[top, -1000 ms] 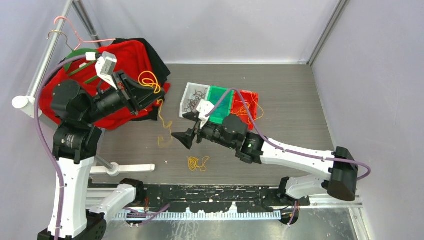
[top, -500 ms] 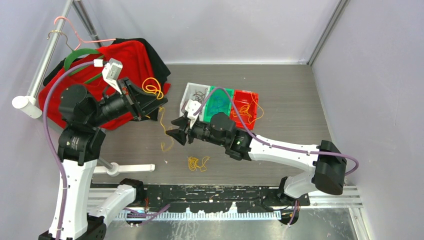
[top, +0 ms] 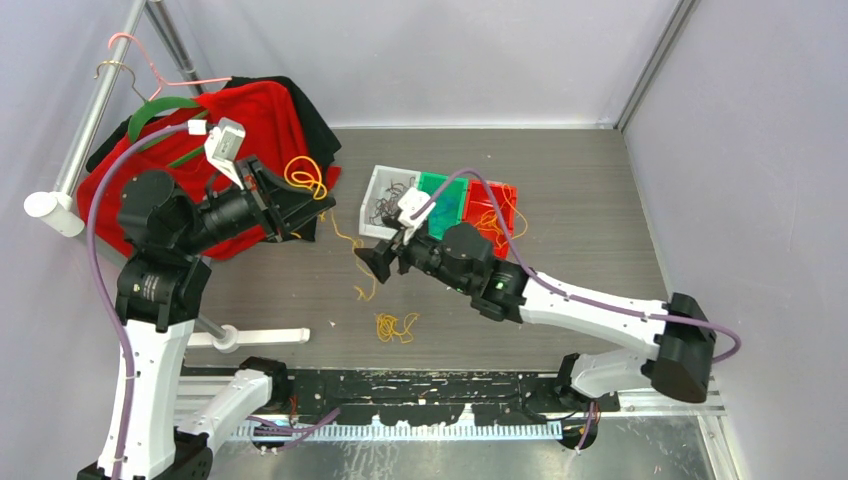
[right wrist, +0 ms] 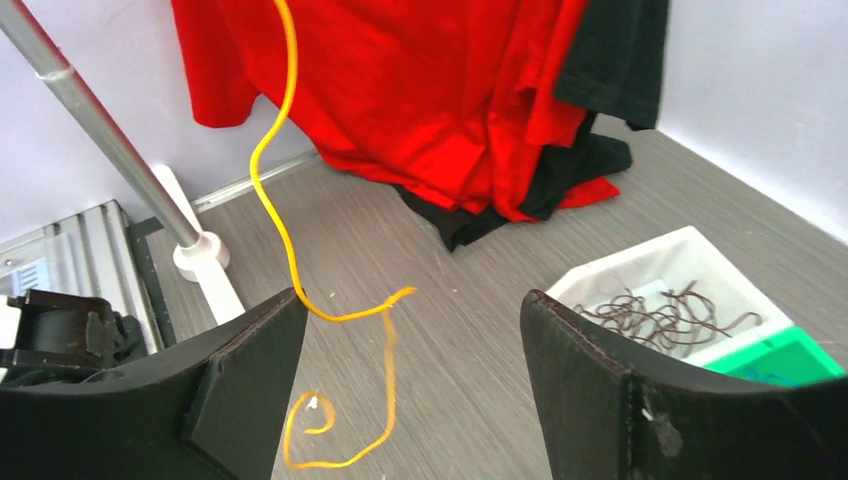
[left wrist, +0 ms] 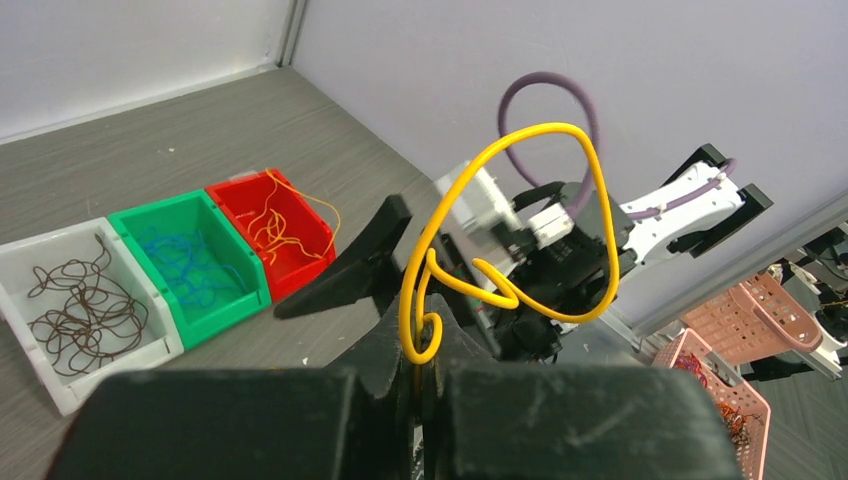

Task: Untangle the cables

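Observation:
My left gripper (top: 303, 207) is shut on a yellow cable (top: 304, 176), raised in front of the red cloth. In the left wrist view the yellow cable (left wrist: 520, 135) loops above the pinched jaws of the left gripper (left wrist: 432, 345). The cable's long tail (top: 364, 284) hangs free above the table. My right gripper (top: 376, 262) stands open beside that tail. In the right wrist view the yellow cable (right wrist: 290, 250) drops past the left fingertip (right wrist: 285, 305) and curls between the spread jaws of the right gripper (right wrist: 410, 350), held by neither. A small yellow tangle (top: 395, 326) lies on the table.
Three bins sit mid-table: a white bin (top: 377, 186) with brown cables, a green bin (top: 432, 184) with blue ones, a red bin (top: 507, 192) with yellow ones. Red and black clothes (top: 250, 110) hang from a rack (top: 90, 120) at back left. A white stand foot (top: 262, 337) lies near the left arm.
The left gripper dropped a little with the cable. The right gripper stayed open and shifted a little. The cable's hanging tail swung right with it.

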